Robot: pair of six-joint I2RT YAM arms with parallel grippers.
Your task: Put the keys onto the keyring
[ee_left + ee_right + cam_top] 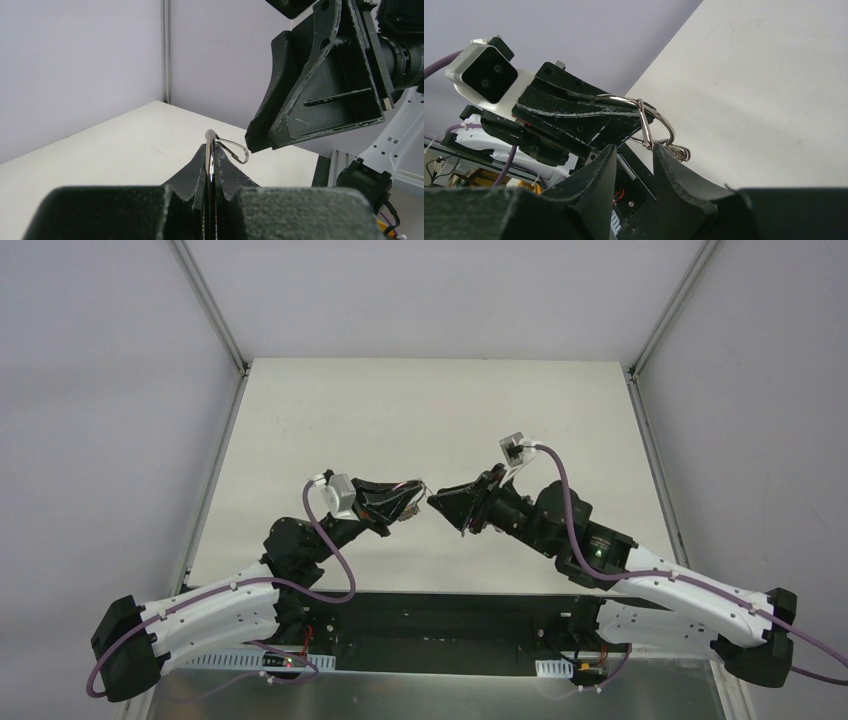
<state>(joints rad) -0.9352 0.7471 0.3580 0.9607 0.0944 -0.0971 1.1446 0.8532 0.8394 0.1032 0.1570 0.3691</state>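
My left gripper [418, 490] is shut on the keyring [210, 145], a thin silver wire ring held edge-on between its pads, with the top of the ring sticking out past the fingertips. A small wire clip [236, 148] hangs off the ring to the right. In the right wrist view the keyring [659, 114] juts from the left gripper [574, 115], with a small metal piece [677, 151] dangling below it. My right gripper [634, 148] [436, 502] is open and empty, its fingertips just short of the ring and tip to tip with the left gripper. The keys are not in view.
Both arms meet above the near middle of the white table [420, 410]. Grey walls and metal frame posts [212, 310] bound the table at the sides and back. The dark base plate [440, 625] lies at the near edge.
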